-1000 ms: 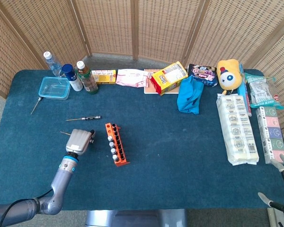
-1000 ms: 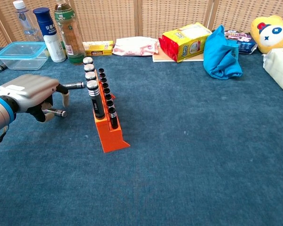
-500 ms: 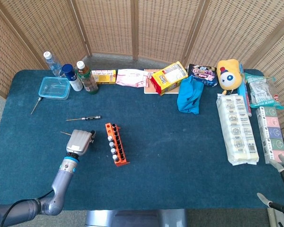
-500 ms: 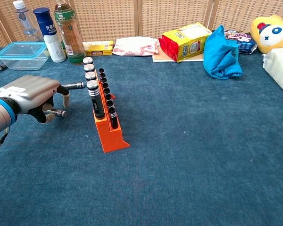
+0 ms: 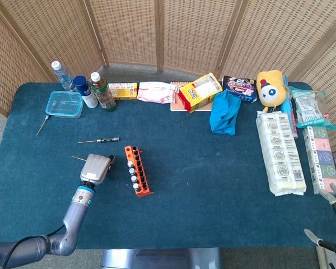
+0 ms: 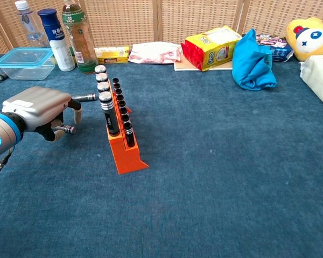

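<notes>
My left hand [image 5: 96,167] [image 6: 37,107] hovers low over the blue table, just left of an orange rack [image 5: 139,171] [image 6: 124,148] that stands several dark, silver-capped bits upright. Its fingers are curled around a thin screwdriver [image 5: 75,158]. The knurled metal end [image 6: 86,98] sticks out toward the rack, a short gap from the nearest bit. My right hand [image 5: 333,218] shows only partly at the head view's bottom right edge, off the table, fingers spread with nothing in them.
A second small screwdriver [image 5: 99,140] lies behind the left hand, and a probe [image 5: 42,124] lies by the clear container [image 5: 64,103]. Bottles [image 5: 102,92], snack packs [image 5: 200,92], a blue cloth [image 5: 224,114], a yellow plush [image 5: 270,87] and long packages [image 5: 280,154] line the back and right.
The left hand has drifted slightly right, toward the rack, still holding the screwdriver. The right hand stayed still at the frame edge.
</notes>
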Controlling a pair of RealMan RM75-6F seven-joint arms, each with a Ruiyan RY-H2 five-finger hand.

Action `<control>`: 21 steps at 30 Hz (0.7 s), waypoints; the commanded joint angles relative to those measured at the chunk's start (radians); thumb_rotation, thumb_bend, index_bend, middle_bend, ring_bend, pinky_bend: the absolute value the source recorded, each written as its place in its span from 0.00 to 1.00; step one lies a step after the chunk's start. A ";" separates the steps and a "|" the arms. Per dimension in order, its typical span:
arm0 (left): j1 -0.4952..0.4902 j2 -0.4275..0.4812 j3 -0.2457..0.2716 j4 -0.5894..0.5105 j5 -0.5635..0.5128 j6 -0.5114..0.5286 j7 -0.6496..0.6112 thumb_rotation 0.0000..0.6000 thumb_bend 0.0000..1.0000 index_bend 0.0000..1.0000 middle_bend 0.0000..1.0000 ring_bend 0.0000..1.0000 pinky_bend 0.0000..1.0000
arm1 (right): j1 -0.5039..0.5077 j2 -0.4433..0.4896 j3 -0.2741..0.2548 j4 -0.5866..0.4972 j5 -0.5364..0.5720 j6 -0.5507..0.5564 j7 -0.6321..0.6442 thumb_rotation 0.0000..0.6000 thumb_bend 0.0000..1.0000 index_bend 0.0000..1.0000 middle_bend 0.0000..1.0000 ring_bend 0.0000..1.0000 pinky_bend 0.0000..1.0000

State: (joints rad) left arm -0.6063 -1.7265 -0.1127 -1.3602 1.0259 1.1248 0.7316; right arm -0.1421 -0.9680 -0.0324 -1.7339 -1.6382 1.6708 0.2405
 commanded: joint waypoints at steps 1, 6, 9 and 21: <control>0.001 -0.001 0.001 0.001 -0.001 0.002 0.003 1.00 0.37 0.42 1.00 1.00 1.00 | 0.000 0.000 0.000 0.001 0.000 0.000 0.002 1.00 0.00 0.15 0.05 0.00 0.00; 0.002 -0.005 0.001 0.006 -0.009 0.001 0.007 1.00 0.37 0.42 1.00 1.00 1.00 | 0.001 0.001 -0.001 0.001 -0.002 -0.001 0.004 1.00 0.00 0.15 0.05 0.00 0.00; 0.004 -0.007 0.003 0.012 -0.012 0.000 0.009 1.00 0.37 0.42 1.00 1.00 1.00 | 0.001 0.002 -0.002 0.000 -0.004 0.000 0.006 1.00 0.00 0.15 0.05 0.00 0.00; 0.001 -0.019 0.006 0.031 -0.010 -0.004 0.016 1.00 0.38 0.51 1.00 1.00 1.00 | 0.003 0.004 -0.006 -0.002 -0.010 0.000 0.040 1.00 0.00 0.16 0.06 0.00 0.00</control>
State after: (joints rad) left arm -0.6052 -1.7448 -0.1069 -1.3305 1.0153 1.1207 0.7461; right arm -0.1395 -0.9644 -0.0378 -1.7358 -1.6475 1.6708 0.2781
